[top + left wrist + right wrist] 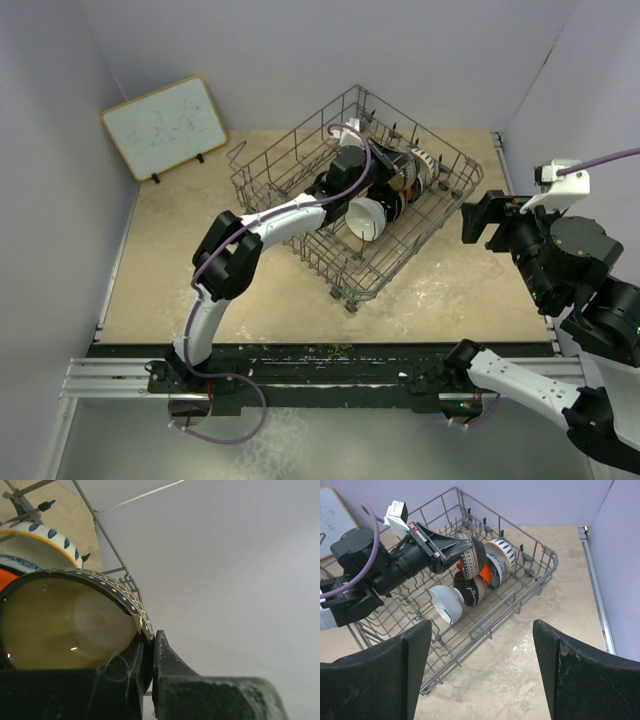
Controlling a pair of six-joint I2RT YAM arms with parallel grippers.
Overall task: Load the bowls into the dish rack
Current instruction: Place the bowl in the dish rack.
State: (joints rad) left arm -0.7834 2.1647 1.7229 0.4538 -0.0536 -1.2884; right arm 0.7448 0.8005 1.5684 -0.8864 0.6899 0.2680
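The grey wire dish rack (300, 128) sits angled at the table's centre. My left gripper (151, 640) reaches into it and is shut on the rim of the brown bowl with the cream inside (65, 620), which stands on edge (472, 556). Behind that bowl are an orange-red bowl (484, 572), a blue-and-white patterned bowl (496, 566) and a striped cream bowl (502, 549). In front, a glossy black bowl (467, 591) and a white bowl (446, 603) lean on the tines. My right gripper (481, 625) hangs open and empty above the table, right of the rack (482, 222).
A small whiteboard (165, 125) leans against the back left wall. The left arm (262, 225) stretches across the rack's near left corner. Purple walls close in the table on three sides. Bare tabletop (450, 285) lies between the rack and the right arm.
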